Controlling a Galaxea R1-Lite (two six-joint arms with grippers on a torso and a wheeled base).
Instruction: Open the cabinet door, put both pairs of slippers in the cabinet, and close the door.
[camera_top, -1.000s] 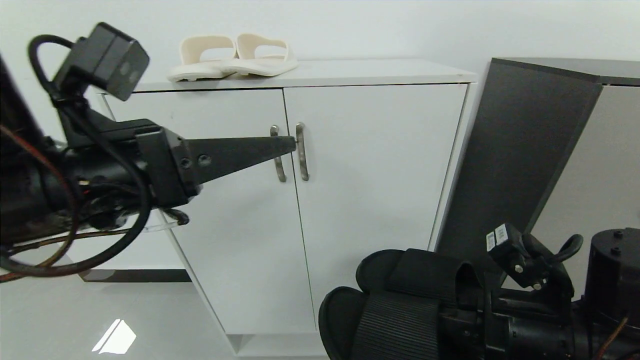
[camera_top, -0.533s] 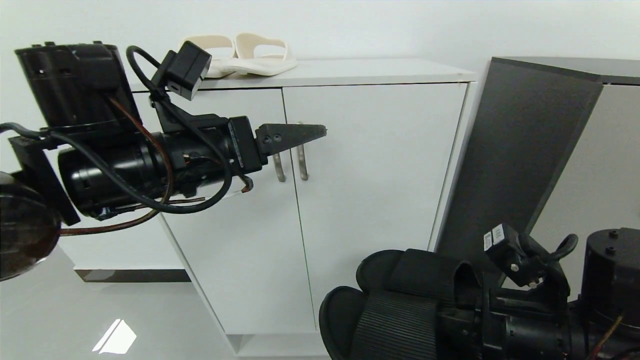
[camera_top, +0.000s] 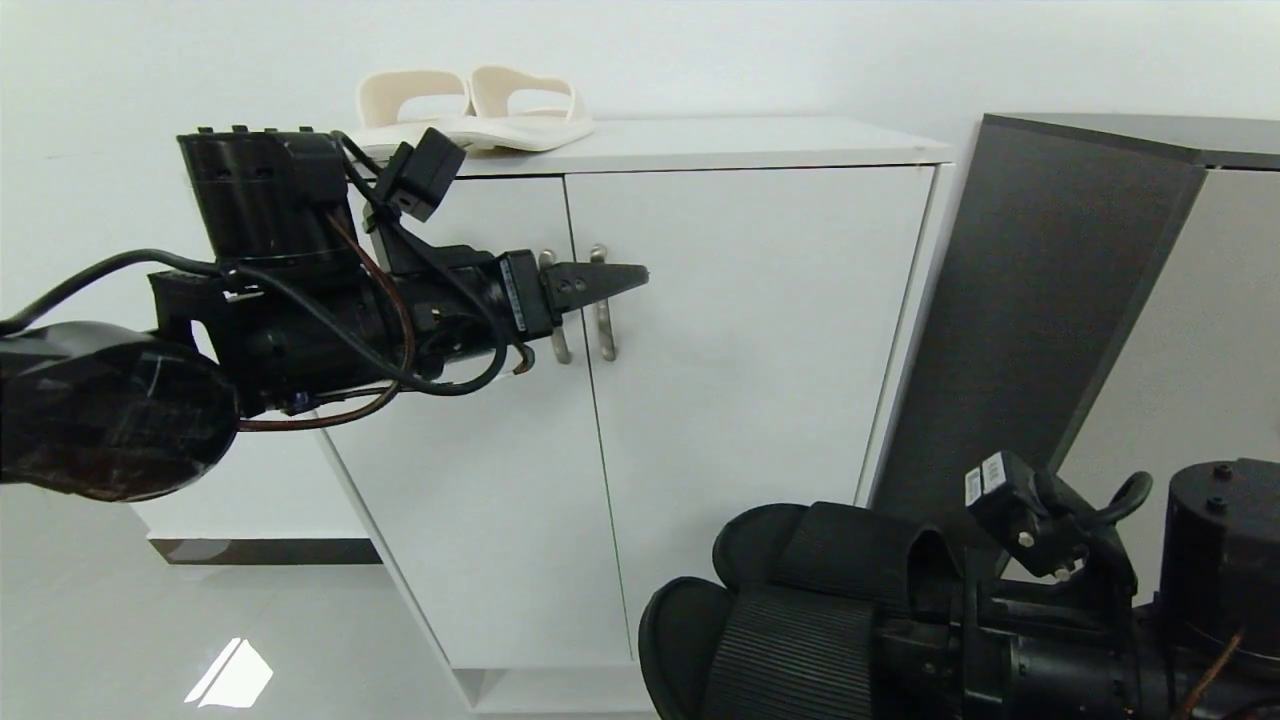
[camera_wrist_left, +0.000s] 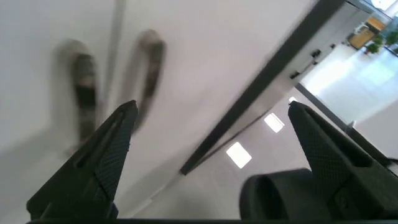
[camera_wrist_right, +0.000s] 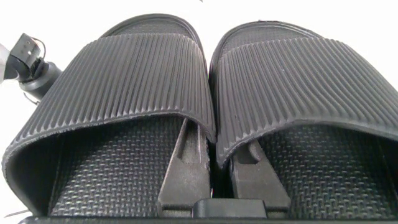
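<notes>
Head view: left pincer (camera_top: 632, 274) gapes before handles (camera_top: 603, 322); right pincer (camera_wrist_right: 216, 175) clamps black slippers (camera_top: 800, 600).

You're finding nothing readable here. Two small white stickers (camera_top: 988, 477) sitting on black camera block (camera_top: 1035, 525) at right arm, carrying dark print too small to make out (possibly code bars, cannot tell). Pale label strip (camera_top: 512, 292) crossing left arm's wrist, likewise illegible.

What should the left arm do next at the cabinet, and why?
Probably shift the open left gripper until one metal bar handle lies between its jaws. Both white cabinet doors are shut, and the handles sit beside one jaw, not between them. The right gripper holds black ribbed slippers.
</notes>
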